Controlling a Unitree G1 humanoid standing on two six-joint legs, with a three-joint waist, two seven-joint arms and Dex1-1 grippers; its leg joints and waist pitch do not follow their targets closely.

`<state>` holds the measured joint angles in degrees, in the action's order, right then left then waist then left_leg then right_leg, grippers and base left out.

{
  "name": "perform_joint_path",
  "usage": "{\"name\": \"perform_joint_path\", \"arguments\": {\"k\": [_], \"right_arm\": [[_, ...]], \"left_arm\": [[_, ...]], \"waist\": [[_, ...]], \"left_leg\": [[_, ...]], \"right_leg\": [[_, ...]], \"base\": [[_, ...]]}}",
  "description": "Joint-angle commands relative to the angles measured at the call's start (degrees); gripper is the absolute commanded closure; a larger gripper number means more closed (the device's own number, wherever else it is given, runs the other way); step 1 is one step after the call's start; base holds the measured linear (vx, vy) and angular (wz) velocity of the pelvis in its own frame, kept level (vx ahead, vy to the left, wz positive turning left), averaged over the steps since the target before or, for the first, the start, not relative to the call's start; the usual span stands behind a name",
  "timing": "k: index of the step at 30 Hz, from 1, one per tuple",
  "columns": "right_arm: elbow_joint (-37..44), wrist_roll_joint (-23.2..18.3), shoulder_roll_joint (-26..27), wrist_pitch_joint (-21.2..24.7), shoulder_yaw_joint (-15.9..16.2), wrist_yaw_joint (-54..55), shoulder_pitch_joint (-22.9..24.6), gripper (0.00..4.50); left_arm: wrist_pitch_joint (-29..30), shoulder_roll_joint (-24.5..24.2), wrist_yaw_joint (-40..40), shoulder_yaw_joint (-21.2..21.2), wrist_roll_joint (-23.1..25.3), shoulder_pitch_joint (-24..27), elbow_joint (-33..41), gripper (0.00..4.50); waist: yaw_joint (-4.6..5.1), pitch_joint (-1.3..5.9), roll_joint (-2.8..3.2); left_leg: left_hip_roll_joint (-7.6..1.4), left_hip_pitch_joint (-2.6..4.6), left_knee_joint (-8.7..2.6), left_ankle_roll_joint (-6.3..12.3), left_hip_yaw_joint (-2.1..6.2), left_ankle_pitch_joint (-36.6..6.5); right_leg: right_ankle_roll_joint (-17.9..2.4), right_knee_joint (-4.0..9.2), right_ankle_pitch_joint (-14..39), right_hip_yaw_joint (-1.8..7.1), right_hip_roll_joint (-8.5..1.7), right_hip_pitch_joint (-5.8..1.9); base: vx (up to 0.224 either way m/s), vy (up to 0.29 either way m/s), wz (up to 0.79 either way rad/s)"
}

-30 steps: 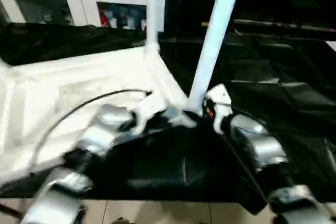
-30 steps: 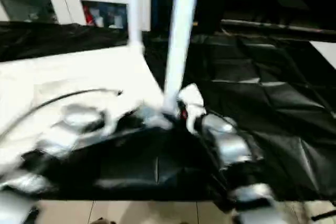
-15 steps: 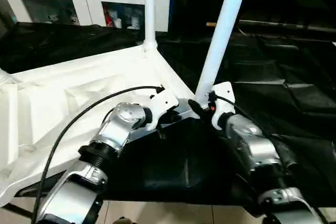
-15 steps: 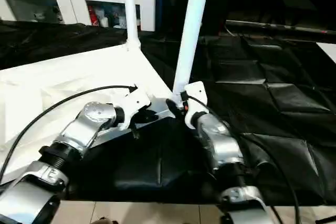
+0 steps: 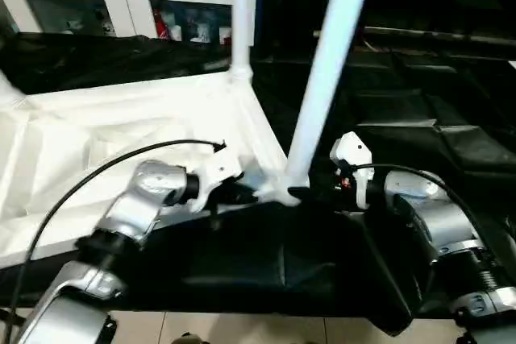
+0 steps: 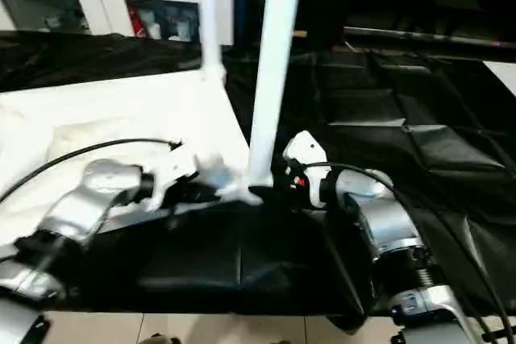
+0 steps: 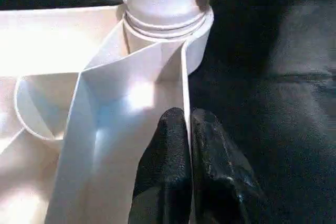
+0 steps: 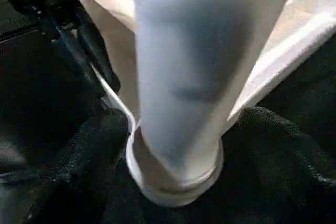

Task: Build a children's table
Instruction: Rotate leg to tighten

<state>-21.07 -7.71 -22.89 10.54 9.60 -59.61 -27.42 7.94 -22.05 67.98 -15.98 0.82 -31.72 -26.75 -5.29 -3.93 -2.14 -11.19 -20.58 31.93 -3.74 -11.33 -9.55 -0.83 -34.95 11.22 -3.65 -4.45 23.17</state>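
Left gripper pinching tabletop rim, leg cropped

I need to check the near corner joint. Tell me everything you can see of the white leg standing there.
The long white tapered plastic tube leg stands nearly upright, leaning slightly, its ringed base seated in the round corner socket of the upturned white plastic tabletop on black cloth. The left gripper pinches the rim beside it; no gripper grips the leg.

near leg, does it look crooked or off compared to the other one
Yes. The near leg leans toward the right as it rises from its corner socket, while the far leg stands straight. The left end effector is shut on the tabletop's edge rib beside that socket.
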Motion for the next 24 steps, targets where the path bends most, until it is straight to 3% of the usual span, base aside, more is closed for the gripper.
{"name": "perform_joint_path", "arguments": {"k": [1,7,14,24], "right_arm": [[0.92,-0.85,-1.65,-0.54,0.51,-2.02,-0.1,0.72],[-0.72,0.06,-0.78,-0.56,1.8,-2.19,-0.22,1.2],[-1.43,0.62,-0.08,-0.88,2.01,-2.17,-0.38,1.84],[-2.3,-0.17,0.47,-0.92,1.99,-2.05,0.21,2.4]], "left_arm": [[0.6,0.55,4.39,-0.81,-4.33,2.06,1.63,4.5],[0.44,0.27,4.89,-0.46,-4.35,2.22,1.71,4.5],[0.92,0.11,5.0,-0.29,-4.37,2.3,2.33,4.5],[1.69,-0.17,5.25,-0.36,-4.38,2.8,3.21,4.5]], "waist": [[-0.06,3.06,-0.8],[-0.01,2.92,-0.82],[-0.02,2.99,-0.86],[0.06,3.0,-0.97]], "left_leg": [[-2.26,0.32,-2.86,4.39,0.84,-9.63],[-2.22,0.38,-3.0,3.45,0.94,-11.14],[-2.19,0.34,-2.92,3.64,0.89,-10.07],[-2.18,0.32,-2.89,3.83,0.91,-9.91]], "right_leg": [[-11.52,4.22,11.08,2.89,-3.92,-2.67],[-10.24,4.66,15.05,2.88,-4.01,-2.53],[-10.63,4.39,12.78,2.89,-3.9,-2.59],[-10.75,4.34,12.62,2.88,-3.93,-2.66]], "base": [[0.0,0.0,0.0],[0.0,0.0,0.0],[0.0,0.0,0.0],[0.0,0.0,0.0]]}}
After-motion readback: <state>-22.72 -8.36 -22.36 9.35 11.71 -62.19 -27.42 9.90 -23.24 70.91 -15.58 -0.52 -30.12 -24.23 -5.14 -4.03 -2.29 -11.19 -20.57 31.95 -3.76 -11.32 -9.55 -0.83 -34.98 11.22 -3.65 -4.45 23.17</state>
